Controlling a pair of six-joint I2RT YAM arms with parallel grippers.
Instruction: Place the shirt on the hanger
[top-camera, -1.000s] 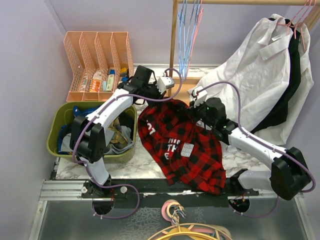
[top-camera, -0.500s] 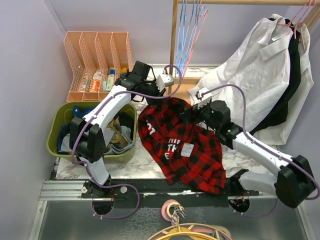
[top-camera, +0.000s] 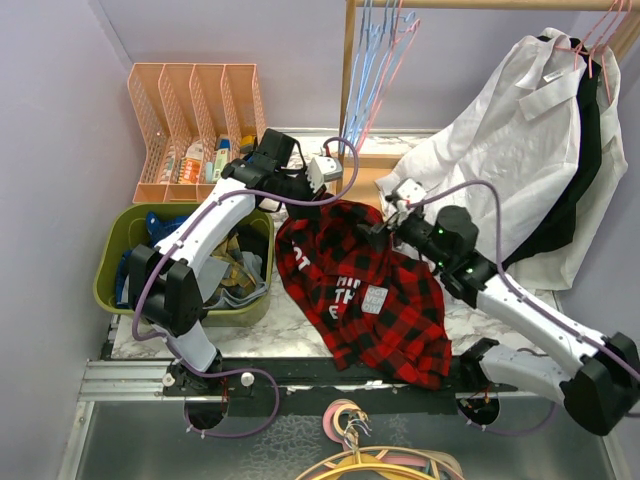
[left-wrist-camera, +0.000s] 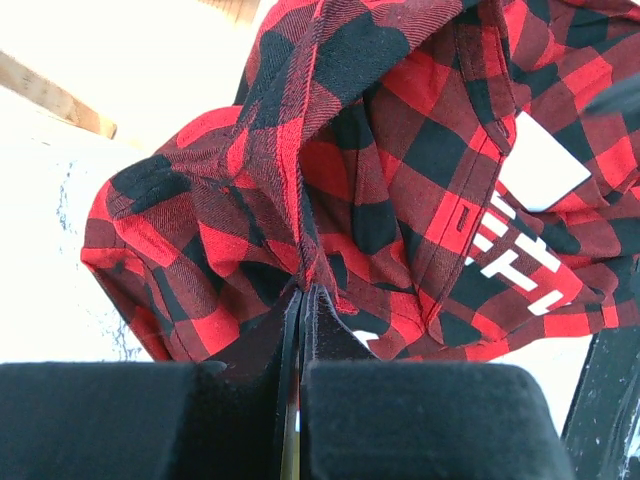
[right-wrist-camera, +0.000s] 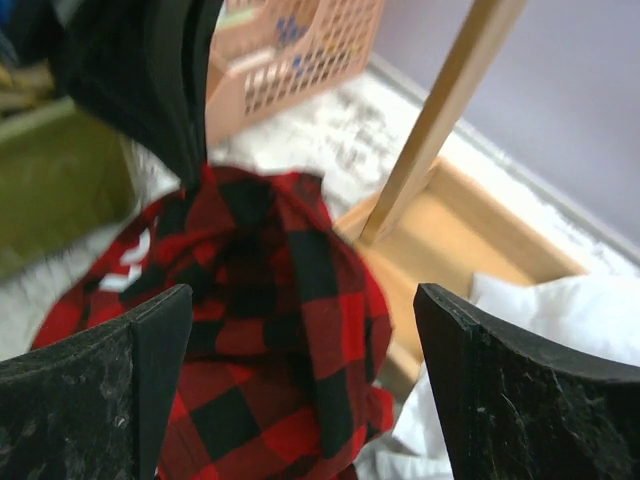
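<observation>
The left gripper (left-wrist-camera: 302, 292) is clamped tight on a fold of the shirt (left-wrist-camera: 400, 180) at its far end, holding that end up in a peak above the table (top-camera: 262, 335). From the pinch the cloth runs down and toward the near edge, a little to the right. That line is its long axis, and the white lettering sits about midway along it.

The right gripper (right-wrist-camera: 300, 300) stands wide and holds nothing. It hovers just right of the peak and points at it, so the raised cloth lies straight ahead between its spread fingers. It looks near but not touching, as far as I can tell.

The hanger (top-camera: 393, 60) is well apart from all this, up on the rack (top-camera: 348, 90) behind both arms, among the blue hangers (top-camera: 368, 60).

To my eye the free right arm has the next move. It has either a short push forward to take a second hold beside the left one, or a reach back and up toward the hanger, which lies on the arm's own side of the peak.
</observation>
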